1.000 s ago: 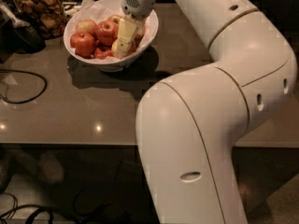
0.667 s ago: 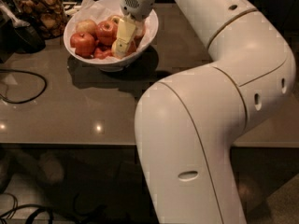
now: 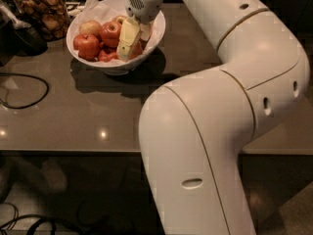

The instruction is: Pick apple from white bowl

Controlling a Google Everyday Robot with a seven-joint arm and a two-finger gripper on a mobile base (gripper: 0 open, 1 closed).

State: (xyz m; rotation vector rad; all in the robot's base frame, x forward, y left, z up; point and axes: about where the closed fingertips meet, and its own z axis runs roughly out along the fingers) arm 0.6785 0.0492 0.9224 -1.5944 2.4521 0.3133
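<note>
The white bowl (image 3: 116, 67) with a paper lining stands at the back left of the grey table (image 3: 73, 121). It holds several apples. A pale yellow-gold apple with a light blush (image 3: 90, 27) lies at the bowl's back left, beside deep red apples (image 3: 87, 45). Another yellowish apple (image 3: 119, 19) peeks out behind the gripper. My gripper (image 3: 133, 39) reaches down into the right half of the bowl, among the red apples and to the right of the pale apple. It hides the fruit beneath it.
A glass jar of brown snacks (image 3: 41, 9) stands left of the bowl, with a dark object (image 3: 19, 35) in front of it. A black cable (image 3: 24, 89) loops on the table's left. My large white arm (image 3: 220, 106) fills the right side.
</note>
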